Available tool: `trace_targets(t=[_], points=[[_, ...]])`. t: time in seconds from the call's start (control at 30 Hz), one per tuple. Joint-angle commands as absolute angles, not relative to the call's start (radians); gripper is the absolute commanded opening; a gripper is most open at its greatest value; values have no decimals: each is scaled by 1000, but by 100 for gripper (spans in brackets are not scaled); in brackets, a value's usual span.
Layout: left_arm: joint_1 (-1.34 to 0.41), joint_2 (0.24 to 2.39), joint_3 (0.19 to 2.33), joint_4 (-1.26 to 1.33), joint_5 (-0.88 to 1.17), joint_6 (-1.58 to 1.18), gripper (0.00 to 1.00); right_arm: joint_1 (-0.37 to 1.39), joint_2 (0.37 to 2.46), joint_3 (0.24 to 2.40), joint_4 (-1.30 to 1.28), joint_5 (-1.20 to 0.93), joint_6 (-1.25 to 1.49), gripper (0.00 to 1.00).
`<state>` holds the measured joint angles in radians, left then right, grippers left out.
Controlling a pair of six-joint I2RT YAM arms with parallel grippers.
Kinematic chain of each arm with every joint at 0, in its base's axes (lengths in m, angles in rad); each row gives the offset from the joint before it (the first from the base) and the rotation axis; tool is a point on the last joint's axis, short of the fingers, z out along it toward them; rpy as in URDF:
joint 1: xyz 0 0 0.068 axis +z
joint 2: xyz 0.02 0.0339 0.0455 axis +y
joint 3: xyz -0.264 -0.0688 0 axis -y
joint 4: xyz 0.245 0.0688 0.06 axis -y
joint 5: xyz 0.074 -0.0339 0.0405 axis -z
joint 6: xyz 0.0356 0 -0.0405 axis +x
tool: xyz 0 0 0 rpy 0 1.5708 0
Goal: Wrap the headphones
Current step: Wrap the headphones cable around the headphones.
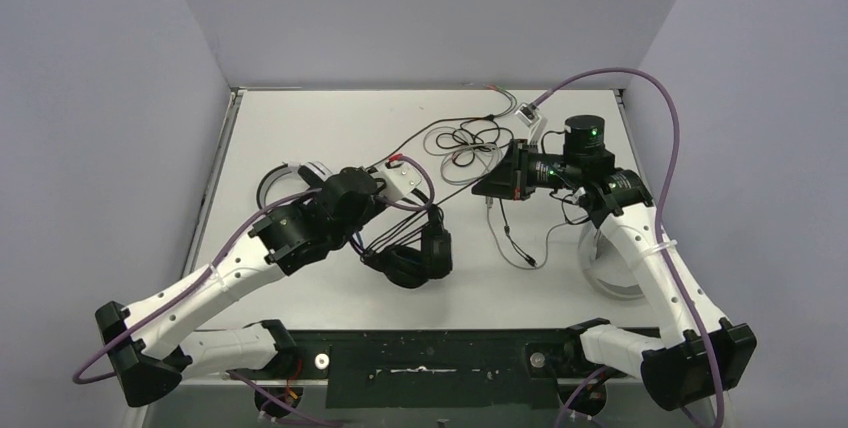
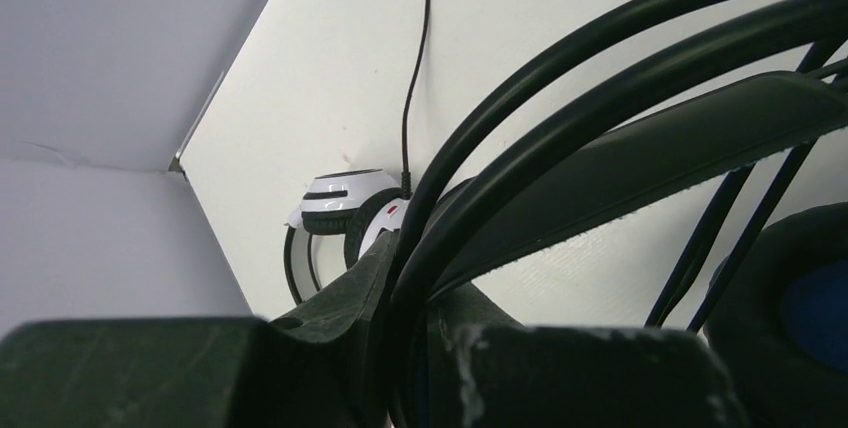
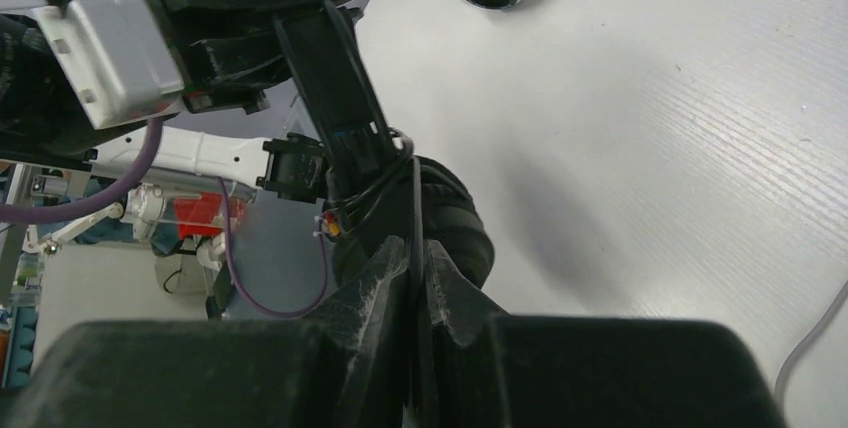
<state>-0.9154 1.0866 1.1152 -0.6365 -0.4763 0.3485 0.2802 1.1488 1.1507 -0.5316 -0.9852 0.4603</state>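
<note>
Left pincer (image 2: 405,283) is pressed together on the headband of the black headset (image 1: 412,256), with loops of black cable (image 3: 414,198) caught in the same grip. This headset is just left of centre above the bench (image 1: 300,118).

Right pincer (image 3: 415,258) pinches the black cable, right of centre.

First white headset (image 1: 310,169) lies toward the left edge. The second white headset (image 1: 605,278) is by the right edge, under the right arm.

Pale cables (image 1: 470,143) are tangled near the far edge.

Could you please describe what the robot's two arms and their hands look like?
The left arm and right arm have white links between bulky black joints; a purple cable runs along each. A green light glows on a right-arm joint. The left hand and right hand each have two black, scuffed fingers.
</note>
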Motion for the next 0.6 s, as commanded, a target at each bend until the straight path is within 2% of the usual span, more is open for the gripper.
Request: trace_targets(t=[0.0,0.1,0.27,0.4,0.57], points=[[-909,1152,1153,-695,-642,341,0,270,1079,1225,-470,-1020,476,0],[-905,1235,1206,-736,-704,275,0,337,1064,1214,-408,-1005,528,0],[-852,1373,1374,-871,-788,50,0,483,1064,1177,-300,-858,629,0],[-819,1408,1492,-929,-753,-109,0,557,1038,1078,-120,-710,741,0],[-781,1428,1595,-938,-675,-251,0,695,1052,1047,-46,-497,765,0]])
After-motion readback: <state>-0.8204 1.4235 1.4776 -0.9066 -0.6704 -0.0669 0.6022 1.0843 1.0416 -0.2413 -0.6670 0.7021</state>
